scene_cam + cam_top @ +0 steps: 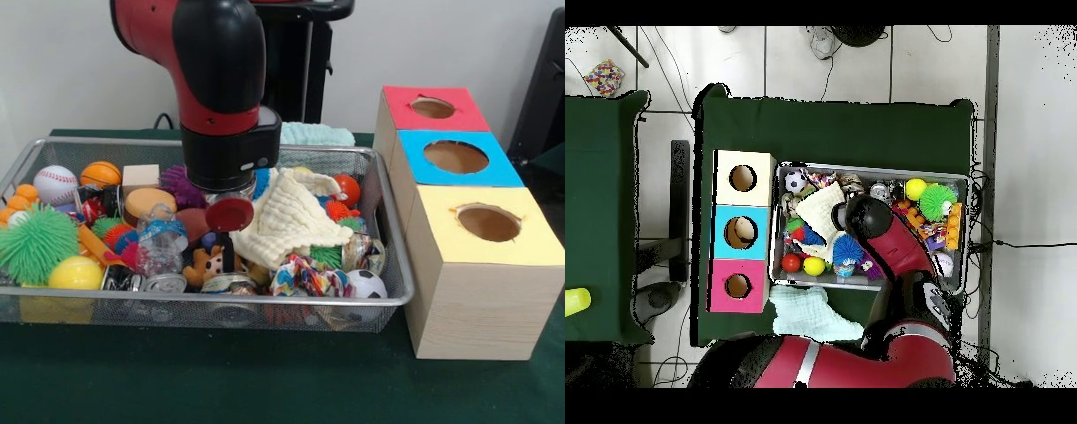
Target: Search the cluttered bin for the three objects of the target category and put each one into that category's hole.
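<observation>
While the arm (216, 79) was lowered into the middle of the wire bin (388, 265), the tool (231, 196) was hidden among the clutter below the black wrist; whether it was apart or together could not be told. A dark red disc (229, 213) was seen just under the wrist, touching the left edge of a cream cloth (291, 219) that lay draped over the things in the bin's right half. A baseball (56, 184) and a small basketball (101, 172) were placed at the far left, with a green spiky ball (35, 243) and a yellow ball (75, 272) nearer on the left. A soccer ball (365, 283) was seen at the near right corner, beside a crumpled patterned wrapper (305, 276). A red ball (349, 188) lay at the far right, past the cloth.

To the right of the bin, three wooden boxes were lined up on the green surface (221, 380): a red-topped box (433, 108) farthest, a blue-topped box (455, 157) in the middle, and a yellow-topped box (488, 223) nearest, each with a round hole on top. A pale green cloth (316, 134) was laid on the surface behind the bin.
</observation>
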